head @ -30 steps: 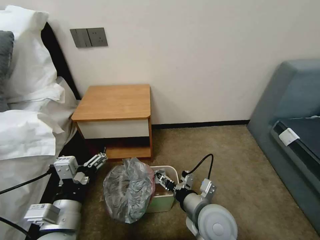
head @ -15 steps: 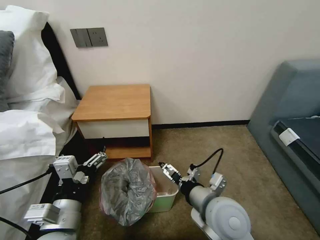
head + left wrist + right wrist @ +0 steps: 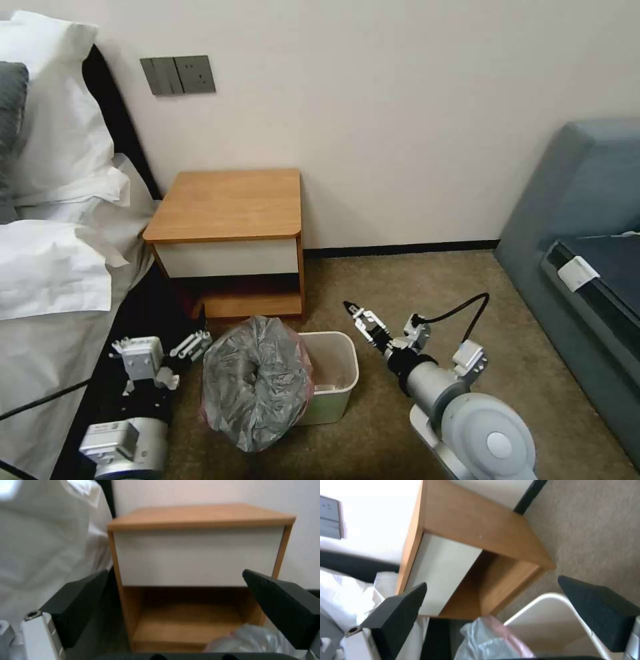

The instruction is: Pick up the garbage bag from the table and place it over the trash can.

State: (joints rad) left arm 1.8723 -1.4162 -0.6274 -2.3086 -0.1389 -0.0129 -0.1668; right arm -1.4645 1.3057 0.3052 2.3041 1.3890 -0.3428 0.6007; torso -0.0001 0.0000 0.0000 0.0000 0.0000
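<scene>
My right gripper (image 3: 358, 313) has pulled back off the trash can (image 3: 333, 393), and my left gripper (image 3: 192, 343) has dropped back too. Both are spread wide and empty. The garbage bag (image 3: 257, 383) slumps over the can's left end, covering maybe half the rim, so placement looks unfinished; the table (image 3: 230, 203) beyond stands bare.

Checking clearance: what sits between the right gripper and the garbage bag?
In the head view, the trash can's uncovered open half lies between the right gripper and the garbage bag, plus a bare strip of carpet.
</scene>
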